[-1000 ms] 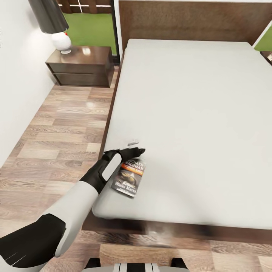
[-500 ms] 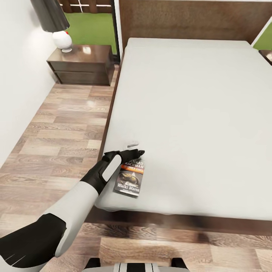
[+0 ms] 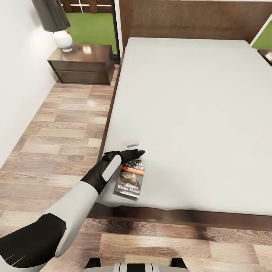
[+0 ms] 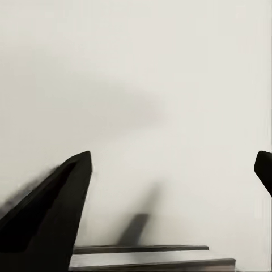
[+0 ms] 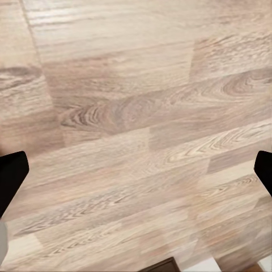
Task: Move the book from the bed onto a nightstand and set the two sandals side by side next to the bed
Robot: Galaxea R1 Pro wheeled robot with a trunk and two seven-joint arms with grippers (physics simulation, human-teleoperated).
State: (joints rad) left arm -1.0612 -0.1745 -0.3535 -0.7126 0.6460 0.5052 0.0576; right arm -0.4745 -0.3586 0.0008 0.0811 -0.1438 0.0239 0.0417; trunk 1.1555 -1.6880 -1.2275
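Observation:
The book (image 3: 131,178), dark with an orange band and white lettering, lies flat on the bed's grey mattress (image 3: 196,113) near its front left corner. My left gripper (image 3: 136,151) hovers low over the mattress at the book's far end. In the left wrist view, the left gripper (image 4: 173,161) has its fingers (image 4: 62,198) apart around the book's end, holding the book between them. My right gripper (image 5: 139,170) is open over bare wood floor (image 5: 136,102). A nightstand (image 3: 83,64) stands left of the headboard. The sandals are out of view.
A lamp with a white base (image 3: 63,39) stands on the left nightstand's top. The corner of a second nightstand (image 3: 266,55) shows at the right edge. A white wall (image 3: 19,83) bounds the plank floor (image 3: 64,128) left of the bed.
The whole head view has shifted a little, so the bed's front edge sits higher in the picture. My left gripper keeps its place at the book's far end.

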